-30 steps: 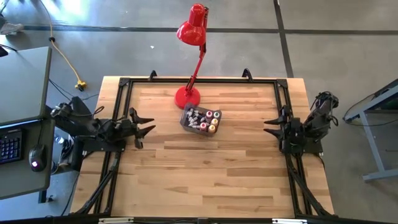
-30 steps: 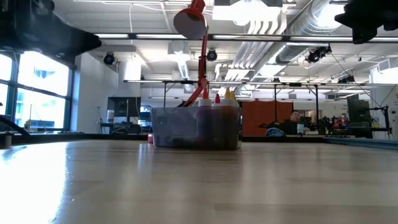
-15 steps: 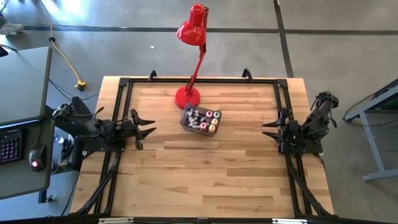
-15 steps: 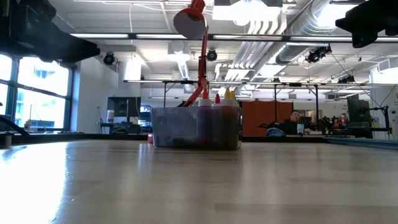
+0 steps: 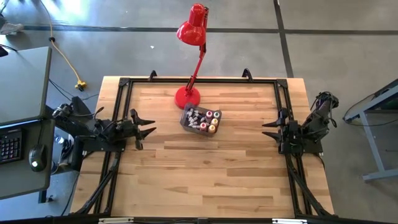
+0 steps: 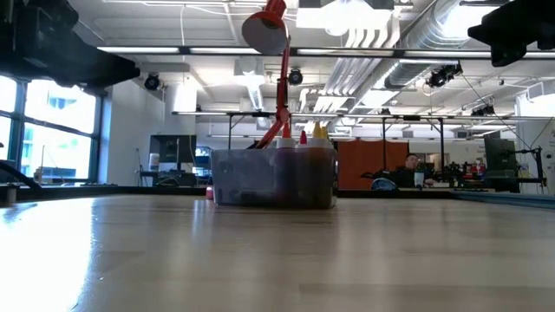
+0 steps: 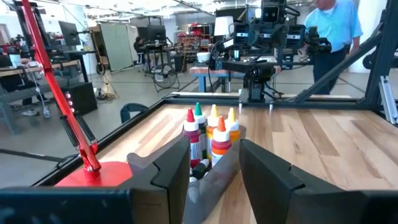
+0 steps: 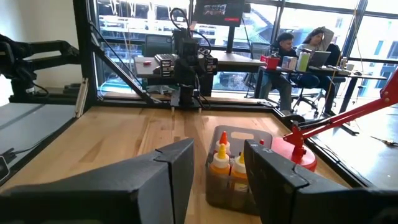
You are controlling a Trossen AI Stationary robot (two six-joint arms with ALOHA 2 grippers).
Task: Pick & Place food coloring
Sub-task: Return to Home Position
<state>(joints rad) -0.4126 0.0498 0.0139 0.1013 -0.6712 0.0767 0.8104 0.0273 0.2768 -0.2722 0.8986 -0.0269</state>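
The food coloring bottles (image 5: 202,118) stand upright in a grey tub (image 5: 188,122), which rests on the wooden table just near of the lamp's base. Their red, green and orange caps (image 7: 211,121) stick up above the tub's rim (image 8: 239,134). My left gripper (image 5: 148,125) hovers open at the table's left edge and points level toward the tub, well short of it. At the right edge, my right gripper (image 5: 268,129) is likewise open and faces the tub from a distance. In each wrist view the fingers frame the tub (image 7: 214,177) without touching it.
A red desk lamp stands on its round base (image 5: 188,97) right behind the tub, and its stem leans over the far edge to the shade (image 5: 193,28). A black frame (image 5: 205,80) runs along the table's edges. Bare wood (image 5: 205,168) lies near of the tub. People are in the room beyond the table.
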